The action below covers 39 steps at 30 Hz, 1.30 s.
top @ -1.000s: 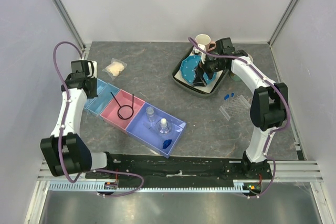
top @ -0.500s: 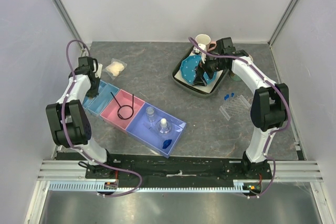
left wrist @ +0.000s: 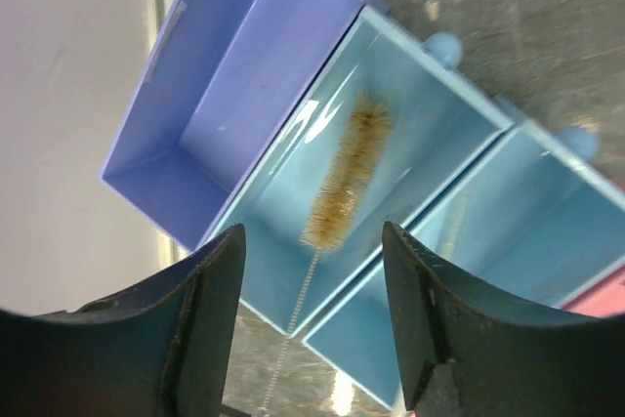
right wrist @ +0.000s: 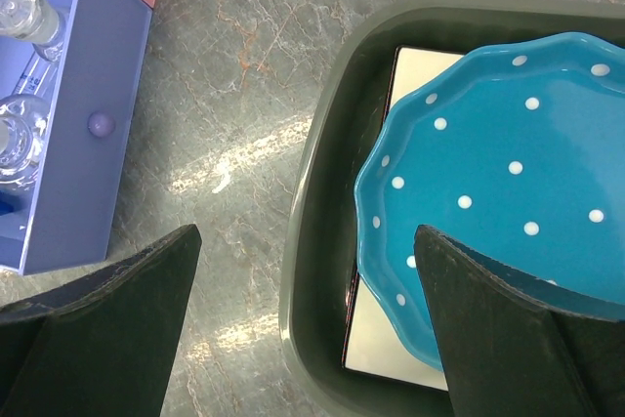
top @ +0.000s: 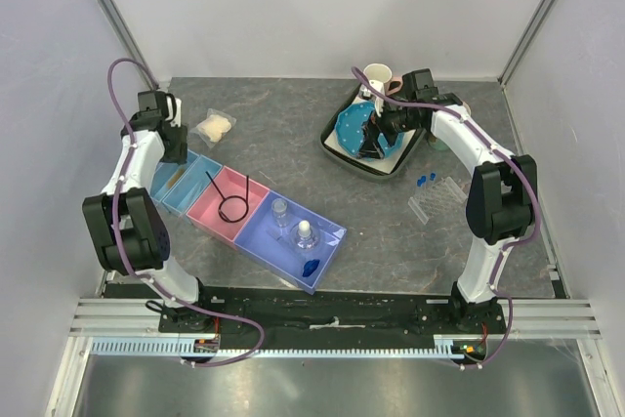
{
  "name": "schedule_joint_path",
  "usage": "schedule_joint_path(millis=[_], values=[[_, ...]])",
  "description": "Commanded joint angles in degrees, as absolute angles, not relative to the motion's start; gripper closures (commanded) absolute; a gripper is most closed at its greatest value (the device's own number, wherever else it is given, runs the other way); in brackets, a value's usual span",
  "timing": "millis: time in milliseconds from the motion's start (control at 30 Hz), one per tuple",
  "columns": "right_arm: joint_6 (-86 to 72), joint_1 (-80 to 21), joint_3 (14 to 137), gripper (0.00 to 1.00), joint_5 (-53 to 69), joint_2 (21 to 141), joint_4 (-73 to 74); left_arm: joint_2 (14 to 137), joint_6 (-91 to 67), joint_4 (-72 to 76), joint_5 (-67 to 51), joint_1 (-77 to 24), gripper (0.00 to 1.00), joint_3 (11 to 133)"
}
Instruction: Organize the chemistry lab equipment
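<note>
Left fingers (left wrist: 200,324) spread wide, empty, hovering over the light-blue tray (left wrist: 415,158) where a bristle brush (left wrist: 347,173) lies. Right fingers (right wrist: 488,339) also wide, empty, over the dotted plate (right wrist: 508,173) in the grey bin (right wrist: 312,271). Wire ring (top: 234,204) sits in the pink tray (top: 210,207). Two clear bottles (top: 293,225) and blue hex piece (top: 310,266) are in the purple tray (top: 327,238). Tube rack (top: 437,197) and bag of wads (top: 214,126) lie loose on the bench (top: 283,134): rack at right, bag far-left beside the left arm.
</note>
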<state>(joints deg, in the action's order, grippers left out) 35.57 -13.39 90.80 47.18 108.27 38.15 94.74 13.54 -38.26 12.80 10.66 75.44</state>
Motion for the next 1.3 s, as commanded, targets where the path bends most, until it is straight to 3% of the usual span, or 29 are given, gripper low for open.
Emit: schedule_joint_path(millis=[0, 200, 367, 733, 1000, 1267], values=[[32.61, -13.62, 94.30, 0.02, 49.39, 108.19, 35.33, 89.13, 4.05, -37.27, 3.99, 10.81, 0.33, 79.36], [28.57, -13.54, 96.68, 0.02, 48.96, 109.25, 34.02, 89.46, -5.78, -29.37, -5.10, 10.81, 0.12, 80.86], [25.67, -13.62, 97.56, 0.02, 47.99, 109.60, 33.31, 97.63, -12.20, -27.51, -9.74, 10.81, 0.06, 88.65], [19.87, -13.54, 96.94, 0.02, 43.86, 109.69, 31.64, 118.12, -20.21, -31.29, -12.66, 10.72, 0.07, 107.92], [19.07, -13.54, 97.12, 0.02, 42.63, 110.21, 30.85, 127.95, -23.11, -30.94, -14.33, 10.81, 0.10, 111.88], [18.55, -13.54, 97.47, 0.02, 42.63, 111.18, 30.59, 132.88, -23.65, -33.22, -7.21, 10.55, 0.12, 113.55]])
